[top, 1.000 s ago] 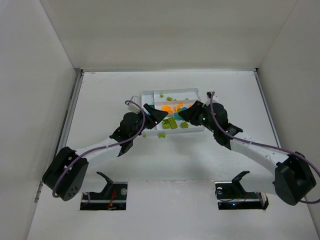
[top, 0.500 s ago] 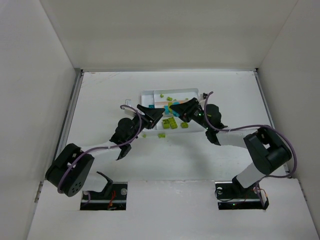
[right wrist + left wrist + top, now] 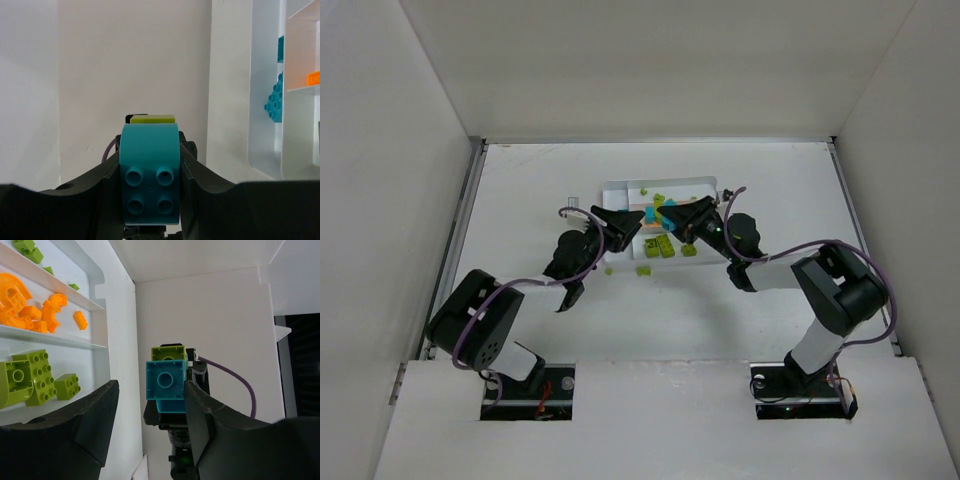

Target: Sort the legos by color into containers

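Teal lego clenched in right end effector
Glossy, studded, round-topped; lime piece behind it mostly hidden. Left end effector spread, released.

White walls enclose a white table on three sides under even light.

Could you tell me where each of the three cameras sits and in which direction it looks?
Top external: above and behind the robot, looking down on the table, the tray, both arms, left gripper and right gripper.
Left wrist: on the left arm, looking past its own open fingers at the teal lego in the right gripper.
Right wrist: on the right arm, looking past its own fingers, shut on that teal lego.
Shared: both wrist views show the teal lego, a lime lego touching it and the tray.
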